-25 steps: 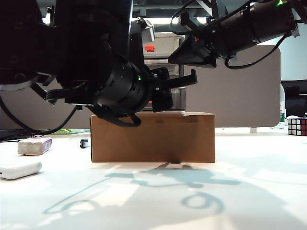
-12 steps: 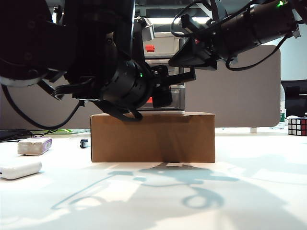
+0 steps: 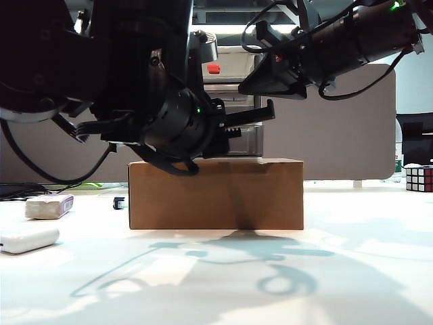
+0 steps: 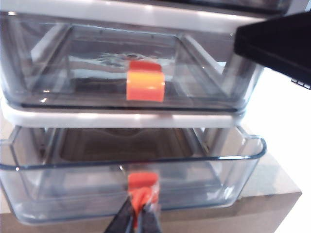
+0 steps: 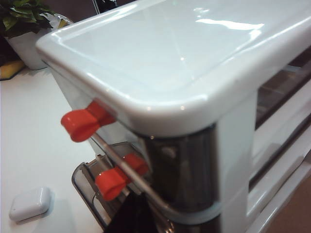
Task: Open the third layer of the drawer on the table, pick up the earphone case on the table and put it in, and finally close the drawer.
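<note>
The drawer (image 4: 121,119) is a white-framed unit standing on a brown cardboard box (image 3: 216,193). Its third layer (image 4: 63,187), translucent grey, sticks out a little beyond the tier above. My left gripper (image 4: 141,213) is shut on that layer's red handle (image 4: 142,180), with the dark fingers (image 4: 125,219) pinching it from below. My right gripper (image 4: 277,41) hangs as a black wedge by the unit's upper front corner; how its jaws stand does not show. The white earphone case (image 3: 27,238) lies on the table (image 3: 223,277) at the left, and the earphone case (image 5: 30,203) also shows in the right wrist view.
A greyish block with a purple edge (image 3: 49,205) lies behind the earphone case. A Rubik's cube (image 3: 419,177) stands at the far right. Both upper tiers are pushed in, with their red handles (image 5: 85,121) (image 5: 114,180) showing. My left arm (image 3: 135,88) fills the upper left of the exterior view.
My left gripper has stayed at the same height and its jaws have closed on the red handle. The right arm has stayed put.
</note>
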